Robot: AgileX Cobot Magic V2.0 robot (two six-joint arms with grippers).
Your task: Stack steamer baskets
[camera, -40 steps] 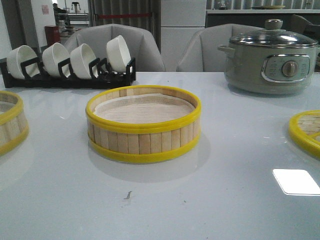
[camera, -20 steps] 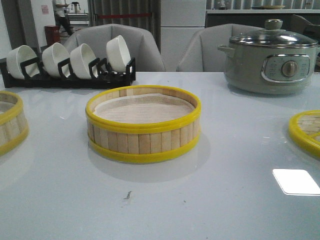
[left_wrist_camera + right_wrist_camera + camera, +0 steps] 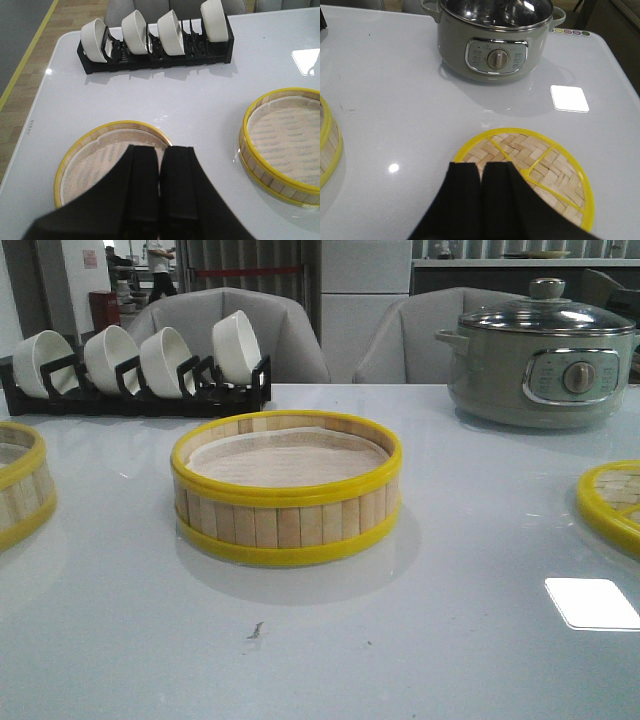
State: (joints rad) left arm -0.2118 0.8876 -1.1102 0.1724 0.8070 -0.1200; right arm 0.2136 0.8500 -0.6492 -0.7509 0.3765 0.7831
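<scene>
Nothing is stacked yet. One steamer basket (image 3: 287,490) sits alone in the middle of the front view, and a second steamer basket (image 3: 22,482) pokes in at the left edge, well apart from it. The woven lid (image 3: 612,502) lies at the right edge, with the grey pot (image 3: 540,352) in the upper right and the bowl rack (image 3: 140,365) in the upper left. The left gripper (image 3: 160,167) hangs over the second basket with its fingers pressed together, holding nothing; the right gripper (image 3: 481,175) hangs likewise over the lid. As I judge it, the whole job remains.
</scene>
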